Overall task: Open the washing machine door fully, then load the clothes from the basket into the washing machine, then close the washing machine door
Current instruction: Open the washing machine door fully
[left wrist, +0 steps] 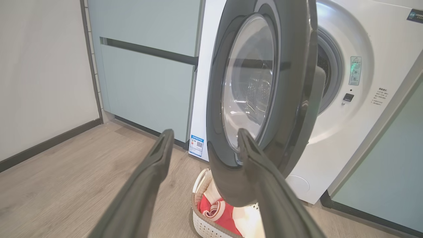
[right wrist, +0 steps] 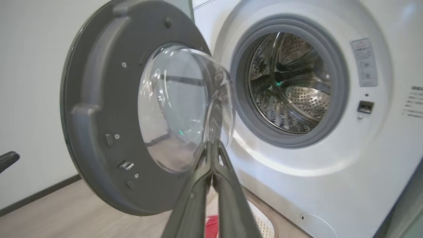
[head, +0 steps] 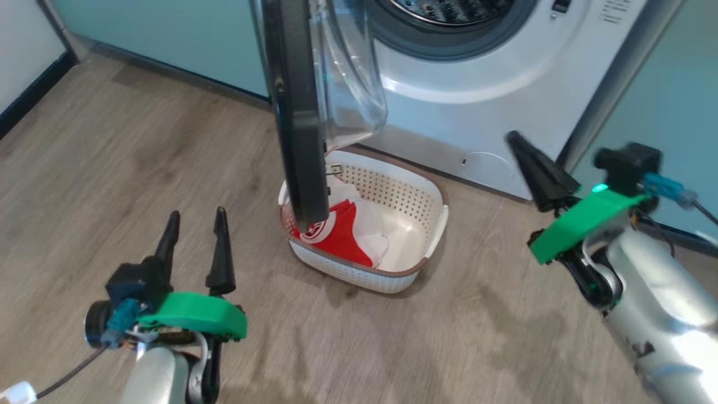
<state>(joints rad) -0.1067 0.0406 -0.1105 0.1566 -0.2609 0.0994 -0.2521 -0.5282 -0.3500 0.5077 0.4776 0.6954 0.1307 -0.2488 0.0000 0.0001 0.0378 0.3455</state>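
While your left gripper [head: 197,212] stands wide, empty, and your right gripper [head: 515,139] closed, empty, print on the washer [left wrist: 330,148] sticker [left wrist: 196,145] is illegible.

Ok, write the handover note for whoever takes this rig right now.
Left end effector open, empty, left of the basket.
Right end effector shut, empty, right of the basket, near the washer.
Door open, hanging over the basket's left end; may need swinging wider.
Clothes in the basket; drum looks empty.
To do: load clothes, close door.
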